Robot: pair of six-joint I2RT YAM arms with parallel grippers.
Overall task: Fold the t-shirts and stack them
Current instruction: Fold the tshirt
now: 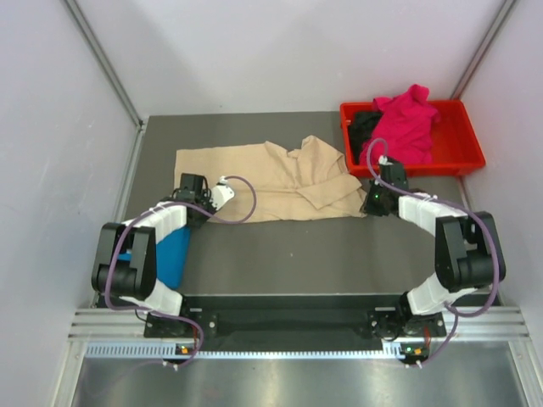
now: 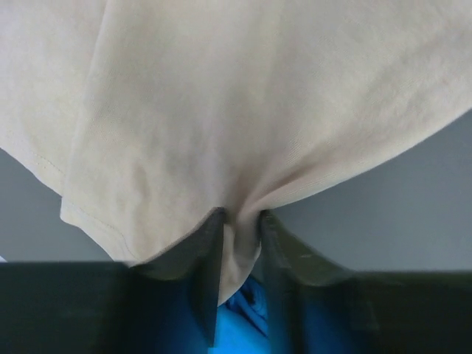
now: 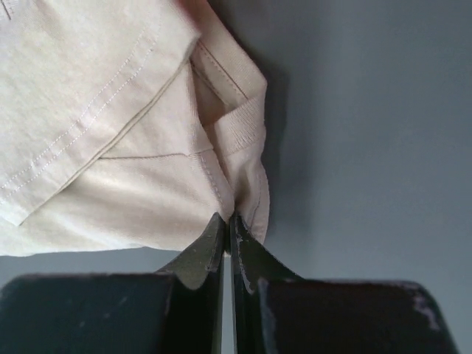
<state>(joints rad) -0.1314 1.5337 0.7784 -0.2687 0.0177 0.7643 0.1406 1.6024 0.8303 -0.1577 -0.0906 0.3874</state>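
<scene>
The beige-tan t-shirt [image 1: 271, 178] lies spread across the grey table, bunched at its right end. My left gripper [image 1: 204, 193] is shut on its near left hem, with cloth pinched between the fingers [image 2: 240, 243]. My right gripper [image 1: 373, 197] is shut on its near right edge by the collar [image 3: 230, 221]. The bright blue t-shirt [image 1: 172, 254] lies under the left arm and shows below the left fingers [image 2: 243, 324]. The magenta-pink t-shirt [image 1: 405, 123] and the black t-shirt [image 1: 363, 127] lie in the red tray [image 1: 462, 144].
The red plastic tray stands at the back right of the table. Grey walls close in the table on the left, right and back. The arm bases and a metal rail [image 1: 288, 326] run along the near edge.
</scene>
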